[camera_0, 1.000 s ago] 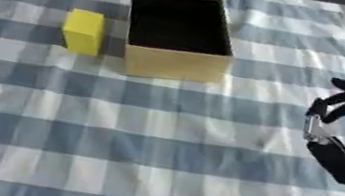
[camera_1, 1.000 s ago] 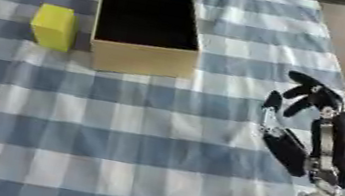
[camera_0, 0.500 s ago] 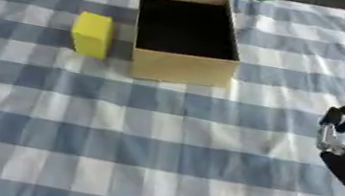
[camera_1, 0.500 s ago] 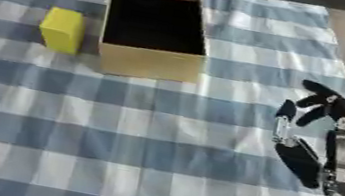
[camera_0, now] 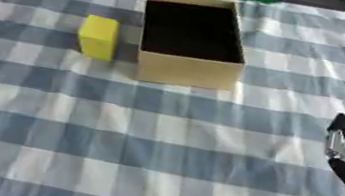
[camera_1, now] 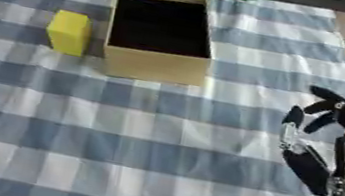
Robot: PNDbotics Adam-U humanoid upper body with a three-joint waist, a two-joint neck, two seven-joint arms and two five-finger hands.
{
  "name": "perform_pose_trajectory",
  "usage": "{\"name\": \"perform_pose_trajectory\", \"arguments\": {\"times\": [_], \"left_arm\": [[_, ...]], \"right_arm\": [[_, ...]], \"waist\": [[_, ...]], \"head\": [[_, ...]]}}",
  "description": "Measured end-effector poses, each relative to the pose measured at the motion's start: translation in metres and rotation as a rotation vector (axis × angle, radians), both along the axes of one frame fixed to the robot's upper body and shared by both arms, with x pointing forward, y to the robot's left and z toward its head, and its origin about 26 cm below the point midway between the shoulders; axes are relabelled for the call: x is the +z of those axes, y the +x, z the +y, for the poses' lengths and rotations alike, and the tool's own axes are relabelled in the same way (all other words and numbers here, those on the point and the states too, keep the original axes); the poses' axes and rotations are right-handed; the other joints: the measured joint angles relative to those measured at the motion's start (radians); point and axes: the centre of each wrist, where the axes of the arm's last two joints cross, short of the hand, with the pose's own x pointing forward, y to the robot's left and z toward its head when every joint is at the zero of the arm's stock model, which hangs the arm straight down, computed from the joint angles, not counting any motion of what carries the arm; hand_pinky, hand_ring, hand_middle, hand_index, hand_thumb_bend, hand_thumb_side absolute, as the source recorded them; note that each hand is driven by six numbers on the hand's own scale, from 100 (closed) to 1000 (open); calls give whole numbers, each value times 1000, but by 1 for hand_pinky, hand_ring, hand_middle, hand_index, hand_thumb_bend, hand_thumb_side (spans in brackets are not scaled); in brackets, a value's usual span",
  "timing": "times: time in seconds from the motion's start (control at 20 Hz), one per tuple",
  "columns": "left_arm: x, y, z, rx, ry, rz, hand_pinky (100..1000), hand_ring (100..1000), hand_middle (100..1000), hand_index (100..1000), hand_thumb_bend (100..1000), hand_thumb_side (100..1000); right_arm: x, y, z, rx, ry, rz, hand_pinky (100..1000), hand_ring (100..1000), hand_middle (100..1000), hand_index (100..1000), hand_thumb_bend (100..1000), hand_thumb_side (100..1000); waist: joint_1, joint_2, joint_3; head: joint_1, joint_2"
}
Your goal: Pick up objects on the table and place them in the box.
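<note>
- Here the box [camera_0: 190,42] stands open-topped on the far half of the desk [camera_0: 138,165], a tan cardboard carton with a dark inside; nothing can be made out in it.
- A yellow block [camera_0: 98,36] stands on the desk just beside the box's left wall, outside it, with a narrow strip of cloth showing between the two.
- The desk is covered by a blue-and-white checked cloth [camera_1: 118,126] that reaches nearly to its edges; bare brown desk shows at the far right and far left.
- The right hand [camera_1: 328,142] hovers over the near right part of the cloth, well apart from both box and block. Its fingers are bent inward at the tips and its thumb is held off to the side; it holds nothing.
- The left hand shows in neither view.
- Beyond the far edge of the cloth lie some green and red things, too blurred to name.
- Against the pictures from a second ago, the whole scene sits a little further right in both views, so the camera has shifted; box and block keep the same places on the cloth's checks.
- The right hand sits nearer the right edge than before, with the same curl of the fingers.
</note>
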Motion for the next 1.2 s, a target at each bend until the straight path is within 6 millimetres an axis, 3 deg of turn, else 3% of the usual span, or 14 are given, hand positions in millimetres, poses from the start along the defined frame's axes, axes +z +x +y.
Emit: {"name": "perform_pose_trajectory", "arguments": {"times": [0.1,0.65,0.9,1.2], "left_arm": [[-1,8,-5,5,6,42,935,886,830,881,832,355],[-10,45,-42,107,41,200,938,922,890,939,864,294],[-16,55,-55,127,61,234,949,928,894,949,919,357],[-18,64,-69,127,68,252,960,915,882,945,874,371]], "right_arm": [[0,0,0,0,-1,2,866,398,514,796,100,417],[1,1,3,23,-6,13,869,389,514,796,100,417],[2,2,4,30,-11,16,871,396,513,797,100,416],[3,3,5,38,-15,21,872,399,513,798,100,415]], "waist": [[3,0,-1],[9,-1,-17],[14,0,-23],[17,7,-32]], "head": [[2,0],[17,-9],[25,-10],[35,-18]]}}
